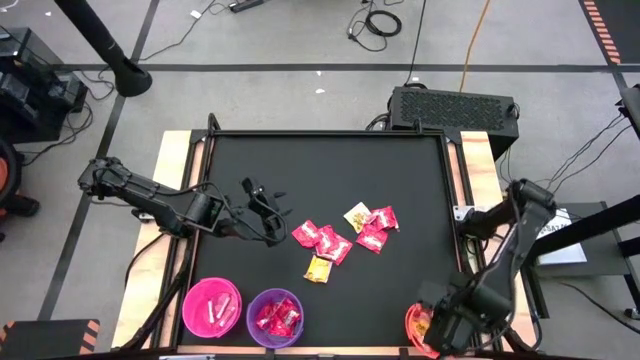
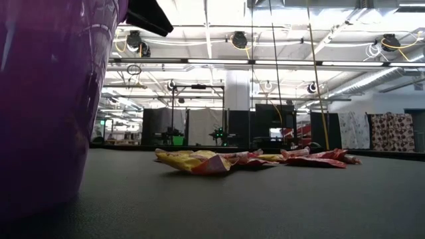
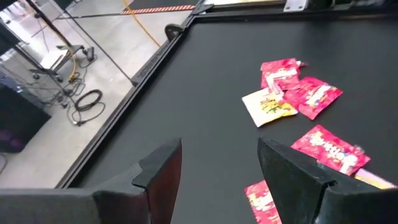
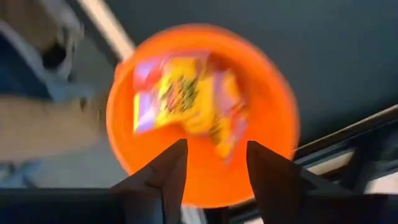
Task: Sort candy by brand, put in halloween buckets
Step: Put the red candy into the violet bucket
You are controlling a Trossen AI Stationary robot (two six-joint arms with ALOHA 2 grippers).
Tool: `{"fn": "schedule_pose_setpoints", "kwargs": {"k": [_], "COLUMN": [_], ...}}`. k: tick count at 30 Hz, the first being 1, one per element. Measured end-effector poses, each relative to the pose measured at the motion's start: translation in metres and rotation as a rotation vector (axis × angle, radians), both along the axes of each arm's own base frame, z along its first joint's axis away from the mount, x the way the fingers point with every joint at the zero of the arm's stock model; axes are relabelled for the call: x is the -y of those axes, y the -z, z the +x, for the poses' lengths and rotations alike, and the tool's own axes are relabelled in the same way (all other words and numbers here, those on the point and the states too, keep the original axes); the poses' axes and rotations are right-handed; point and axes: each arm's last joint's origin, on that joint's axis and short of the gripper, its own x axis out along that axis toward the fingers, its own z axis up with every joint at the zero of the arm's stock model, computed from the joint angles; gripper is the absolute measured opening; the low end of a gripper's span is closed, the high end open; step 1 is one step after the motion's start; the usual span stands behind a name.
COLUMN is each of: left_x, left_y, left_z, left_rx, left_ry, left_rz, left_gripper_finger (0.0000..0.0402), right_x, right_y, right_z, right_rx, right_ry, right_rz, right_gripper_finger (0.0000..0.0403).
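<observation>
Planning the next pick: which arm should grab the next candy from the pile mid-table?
Left. The left gripper is open beside the red packets mid-table. The right gripper is over the orange bucket at the near edge, just releasing a yellow packet.

No text, brand, or number can be read anywhere. The wrappers of the candy (image 3: 283, 73) on the table carry printed markings in white and yellow, but these are too small and blurred to make out. The yellow packet (image 4: 186, 99) in the orange bucket (image 4: 273, 124) shows dark print, likewise illegible.
</observation>
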Motion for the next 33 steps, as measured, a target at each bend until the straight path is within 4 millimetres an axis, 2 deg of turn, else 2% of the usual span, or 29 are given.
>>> {"fn": "schedule_pose_setpoints", "kwargs": {"k": [3, 6, 11, 15, 19, 21, 24, 27, 29, 33], "left_x": [0.000, 0.001, 0.002, 0.002, 0.001, 0.001, 0.001, 0.001, 0.001, 0.000], "left_y": [-0.001, -0.004, -0.010, -0.010, -0.010, -0.010, -0.008, -0.008, -0.008, -0.008], "left_z": [0.001, 0.003, 0.007, 0.007, 0.007, 0.007, 0.006, 0.006, 0.006, 0.006], "left_rx": [0.014, 0.031, 0.080, 0.082, 0.079, 0.074, 0.059, 0.045, 0.032, 0.023], "left_ry": [0.004, 0.027, 0.041, 0.040, 0.040, 0.040, 0.043, 0.055, 0.067, 0.073], "left_rz": [-0.001, 0.028, 0.053, 0.054, 0.055, 0.056, 0.060, 0.080, 0.101, 0.117], "left_gripper_finger": [0.0219, 0.0219, 0.0219, 0.0219, 0.0219, 0.0219, 0.0219, 0.0219, 0.0219, 0.0219], "right_x": [0.020, 0.042, 0.067, 0.095, 0.125, 0.138, 0.153, 0.159, 0.163, 0.182], "right_y": [-0.021, -0.035, -0.041, -0.031, -0.005, 0.014, 0.049, 0.077, 0.087, 0.096], "right_z": [-0.007, -0.011, 0.011, 0.035, 0.060, 0.073, 0.095, 0.116, 0.124, 0.129], "right_rx": [0.121, 0.270, 0.540, 0.522, 0.445, 0.398, 0.391, 0.550, 0.640, 0.629], "right_ry": [0.041, 0.020, -0.149, -0.203, -0.204, -0.229, -0.322, -0.445, -0.524, -0.554], "right_rz": [-0.144, -0.343, -0.700, -0.963, -1.106, -1.102, -0.932, -0.707, -0.632, -0.617], "right_gripper_finger": [0.0164, 0.0162, 0.0154, 0.0144, 0.0132, 0.0127, 0.0123, 0.0121, 0.0121, 0.0121]}}
